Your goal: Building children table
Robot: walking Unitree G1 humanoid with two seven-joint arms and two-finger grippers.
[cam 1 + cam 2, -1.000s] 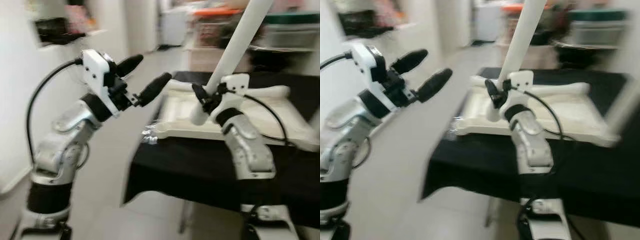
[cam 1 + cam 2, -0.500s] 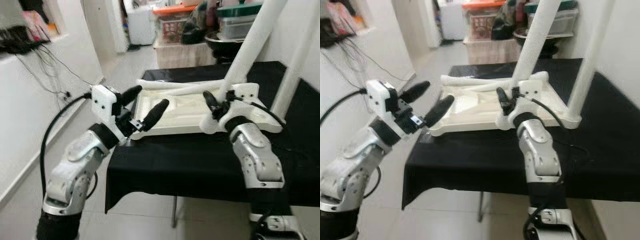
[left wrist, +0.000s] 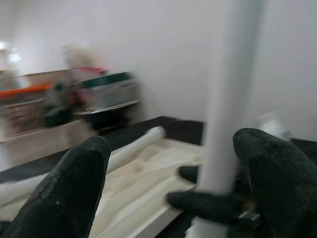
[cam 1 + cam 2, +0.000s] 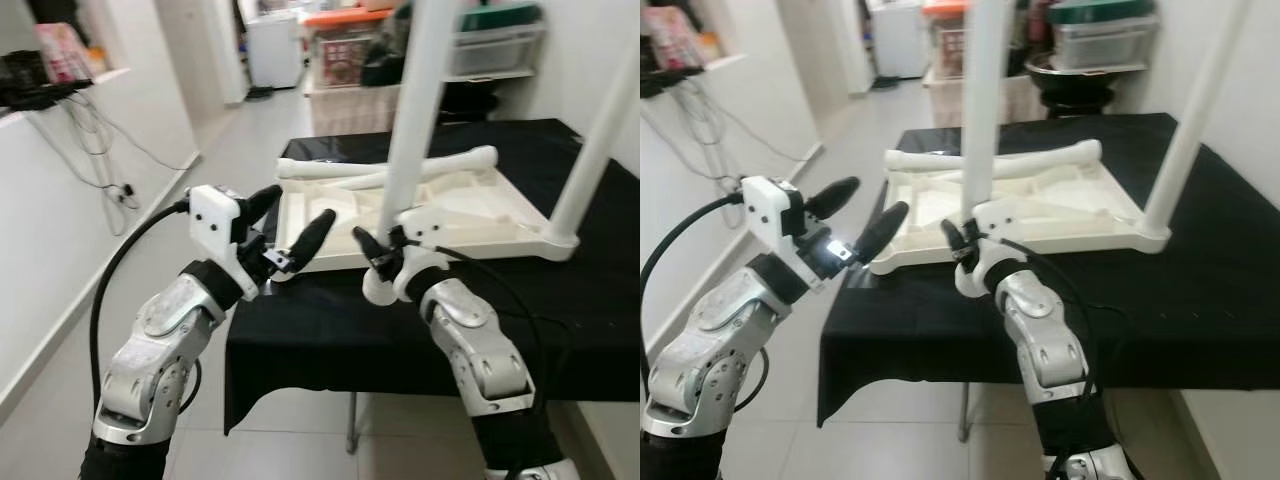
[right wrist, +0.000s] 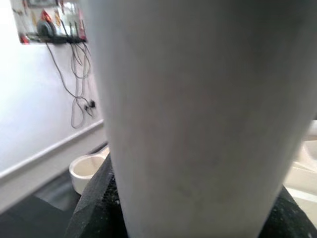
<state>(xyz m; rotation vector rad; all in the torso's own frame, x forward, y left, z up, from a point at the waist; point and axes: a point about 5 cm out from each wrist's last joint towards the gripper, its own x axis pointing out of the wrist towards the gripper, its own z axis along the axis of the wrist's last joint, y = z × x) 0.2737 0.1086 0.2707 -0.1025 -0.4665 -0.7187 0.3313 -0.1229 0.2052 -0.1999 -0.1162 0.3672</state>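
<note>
A white table leg (image 4: pixel 415 110) is held upright in the right end effector (image 4: pixel 381 262), whose fingers are clamped around its lower end over the black-draped counter (image 4: pixel 330 320). The upturned white tabletop (image 4: pixel 440 215) is seen lying on that counter beyond it, with one leg already fitted (image 4: pixel 600 150) at its right corner and a spare leg (image 4: pixel 390 165) laid along its far edge. The left end effector (image 4: pixel 285 230) is held up near the tabletop's near-left corner, fingers spread and gripping nothing. The step in hand is judged to be the fitting of a further leg — the held one is not yet seated. Next, its lower end would need to be carried over a free corner socket and lined up squarely; the free end effector could be used to steady the tabletop.
</note>
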